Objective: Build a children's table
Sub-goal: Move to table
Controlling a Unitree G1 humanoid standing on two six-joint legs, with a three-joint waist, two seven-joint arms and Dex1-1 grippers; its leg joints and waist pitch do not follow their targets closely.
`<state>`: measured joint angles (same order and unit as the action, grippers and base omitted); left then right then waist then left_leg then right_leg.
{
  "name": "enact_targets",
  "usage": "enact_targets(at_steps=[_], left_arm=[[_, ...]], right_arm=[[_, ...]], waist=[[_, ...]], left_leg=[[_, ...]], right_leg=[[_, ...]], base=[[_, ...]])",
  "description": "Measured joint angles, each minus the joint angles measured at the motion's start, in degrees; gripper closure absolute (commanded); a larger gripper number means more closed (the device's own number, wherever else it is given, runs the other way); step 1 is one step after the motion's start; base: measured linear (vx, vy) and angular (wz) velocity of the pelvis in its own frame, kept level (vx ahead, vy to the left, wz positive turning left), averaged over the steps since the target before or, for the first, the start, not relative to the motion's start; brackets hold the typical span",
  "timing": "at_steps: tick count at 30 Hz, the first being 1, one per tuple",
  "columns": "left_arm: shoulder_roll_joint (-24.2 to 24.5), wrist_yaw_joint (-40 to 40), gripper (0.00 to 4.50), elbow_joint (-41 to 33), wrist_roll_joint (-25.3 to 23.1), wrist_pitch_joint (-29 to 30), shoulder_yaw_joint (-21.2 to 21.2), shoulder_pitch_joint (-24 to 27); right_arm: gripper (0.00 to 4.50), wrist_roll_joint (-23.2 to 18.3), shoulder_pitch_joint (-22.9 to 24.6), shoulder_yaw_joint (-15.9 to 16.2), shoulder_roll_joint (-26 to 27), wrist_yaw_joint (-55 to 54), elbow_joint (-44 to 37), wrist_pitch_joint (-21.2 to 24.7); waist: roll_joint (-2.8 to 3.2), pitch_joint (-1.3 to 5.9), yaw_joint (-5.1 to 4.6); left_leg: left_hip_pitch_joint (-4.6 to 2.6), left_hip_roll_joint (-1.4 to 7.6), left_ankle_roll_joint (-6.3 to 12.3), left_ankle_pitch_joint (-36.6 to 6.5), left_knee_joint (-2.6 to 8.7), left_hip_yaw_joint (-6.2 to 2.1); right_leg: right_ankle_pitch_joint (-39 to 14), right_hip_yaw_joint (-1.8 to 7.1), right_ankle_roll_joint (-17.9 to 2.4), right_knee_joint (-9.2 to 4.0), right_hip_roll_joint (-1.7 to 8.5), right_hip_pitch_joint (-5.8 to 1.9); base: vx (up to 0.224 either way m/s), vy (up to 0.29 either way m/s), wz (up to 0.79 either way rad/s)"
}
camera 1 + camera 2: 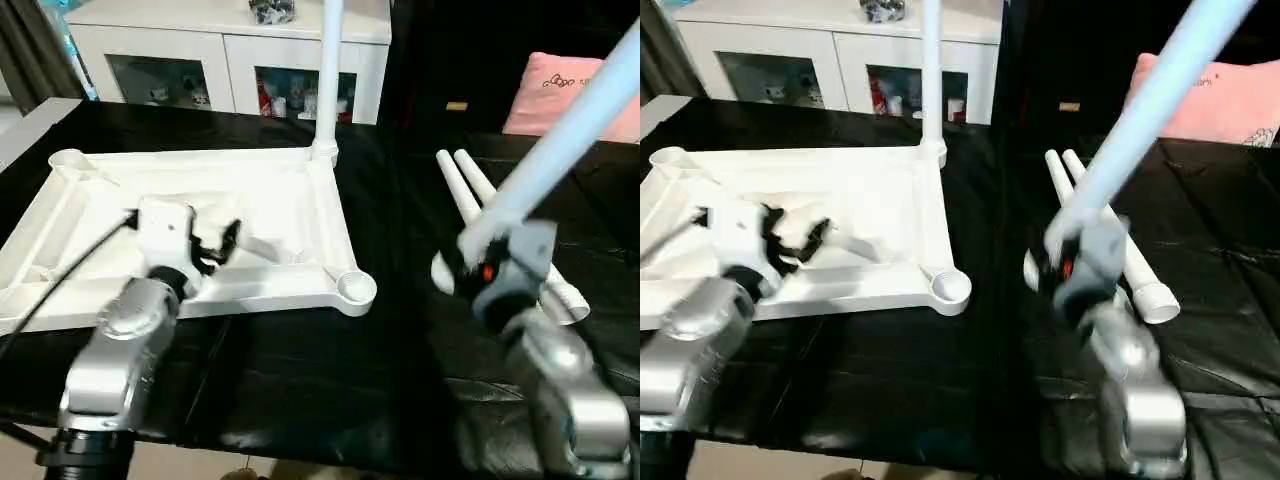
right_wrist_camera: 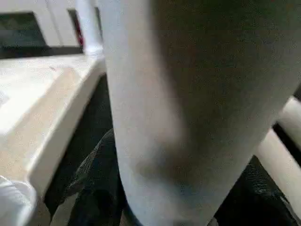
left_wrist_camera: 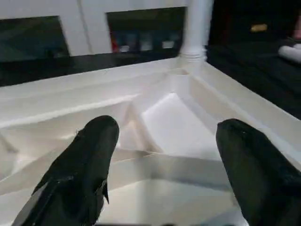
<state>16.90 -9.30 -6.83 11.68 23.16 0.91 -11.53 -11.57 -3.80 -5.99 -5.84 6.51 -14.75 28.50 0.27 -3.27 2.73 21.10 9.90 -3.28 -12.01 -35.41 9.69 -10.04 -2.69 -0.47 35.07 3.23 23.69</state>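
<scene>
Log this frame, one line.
right tool: holding leg | left tool: open over tabletop | one leg socketed | two legs loose

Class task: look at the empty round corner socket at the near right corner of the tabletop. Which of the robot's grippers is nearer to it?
Judging from the head views, the right gripper, holding a leg beside that socket, is somewhat nearer. The left gripper hovers open over the tabletop, farther along.

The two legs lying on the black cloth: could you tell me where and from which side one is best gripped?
Grip the nearer of the two legs around its round shaft, about midway, probably coming down from above with the fingers astride it. They lie flat, side by side, on the black cloth, so only the upper curve is free. The right gripper already holds another leg.
</scene>
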Motion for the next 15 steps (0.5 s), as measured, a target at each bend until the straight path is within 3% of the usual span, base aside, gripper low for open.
enact_targets(at_steps=[5, 6, 8, 10, 11, 12, 13, 14, 15], left_arm=[[-0.1, -0.5, 0.72, -1.5, 0.0, 0.0, 0.3, 0.6], [-0.1, -0.6, 0.72, -1.5, -0.1, 0.0, 0.4, 0.6], [-0.2, -0.7, 0.72, -1.4, -0.1, 0.0, 0.3, 0.8], [-0.5, -1.0, 0.72, -1.5, -0.1, 0.0, 0.2, 0.8], [-0.7, -1.2, 0.72, -1.6, -0.1, 0.0, -0.2, 0.8], [-0.7, -1.2, 0.72, -1.8, -0.1, 0.0, -0.4, 0.8], [-0.7, -1.2, 0.72, -2.2, -0.3, 0.0, -0.7, 0.5], [-0.4, -1.2, 0.72, -2.5, -0.6, 0.0, -0.8, 0.6], [0.3, -1.1, 0.72, -2.5, -1.4, 0.0, -0.8, 0.8]], right_arm=[[2.54, -0.1, 1.9, -0.4, -0.8, 0.0, -1.0, 0.9], [2.54, -0.2, 2.2, -0.4, -0.5, 0.0, -1.2, 1.3], [2.54, -0.7, 2.4, -0.3, 0.0, 0.0, -1.9, 1.8], [2.54, -0.8, 2.7, -0.5, 0.0, -0.1, -2.5, 2.1], [2.54, -1.1, 2.8, -0.8, 0.0, -0.3, -2.6, 2.1], [2.54, -1.1, 2.9, -1.2, 0.0, -0.5, -2.7, 2.2], [2.54, -1.3, 3.3, -1.5, 0.1, -0.6, -3.2, 2.2], [2.54, -1.4, 3.3, -1.6, 0.1, -0.6, -3.3, 2.2], [2.54, -1.7, 3.4, -1.5, 0.6, -0.6, -3.2, 2.3]], waist=[[0.02, 0.00, -0.45], [0.06, 0.08, -0.49], [-0.04, 0.12, 0.61], [-0.01, 0.13, 1.51], [0.03, 0.16, 2.46], [0.12, 0.22, 2.16], [0.73, 0.54, 2.03], [1.38, 0.78, 1.71], [1.72, 0.73, 0.77]], left_leg=[[0.00, -0.01, 0.00, 0.0, 0.02, 0.00], [-0.16, 0.15, 0.00, 0.0, -0.03, 0.57], [-0.59, 0.16, 0.08, -0.5, -0.29, 1.97], [-0.63, -0.51, 0.68, -1.6, -1.65, 1.63], [-0.40, -2.04, 1.90, -2.7, -3.88, -0.65], [0.69, -3.21, 2.55, -3.0, -5.78, -3.38], [1.58, -3.61, 3.15, -3.3, -6.61, -5.18], [1.95, -3.29, 3.35, -3.5, -5.50, -6.61], [1.83, -3.68, 1.66, -3.6, -5.56, -6.18]], right_leg=[[0.0, 0.01, 0.0, -0.02, 0.00, -0.02], [0.0, 0.69, 0.1, -0.04, -0.31, 0.27], [0.2, 4.12, 0.4, 0.08, -1.86, 0.78], [0.5, 7.40, 1.2, 0.15, -2.97, 0.77], [0.7, 9.39, 1.8, 0.00, -3.48, 0.55], [0.9, 9.39, 2.4, -0.25, -3.18, 0.34], [1.0, 9.37, 2.9, -0.26, -2.88, 0.35], [1.0, 9.23, 3.2, -0.27, -2.86, 0.32], [0.7, 8.63, 2.8, -0.27, -1.91, 0.23]], base=[[0.000, 0.000, 0.00], [0.000, 0.000, 0.00], [-0.011, 0.018, -0.35], [-0.002, 0.087, -0.49], [0.001, 0.127, -0.54], [-0.001, 0.200, -0.42], [-0.027, 0.239, -0.13], [-0.027, 0.239, -0.13], [-0.032, 0.269, 0.02]])
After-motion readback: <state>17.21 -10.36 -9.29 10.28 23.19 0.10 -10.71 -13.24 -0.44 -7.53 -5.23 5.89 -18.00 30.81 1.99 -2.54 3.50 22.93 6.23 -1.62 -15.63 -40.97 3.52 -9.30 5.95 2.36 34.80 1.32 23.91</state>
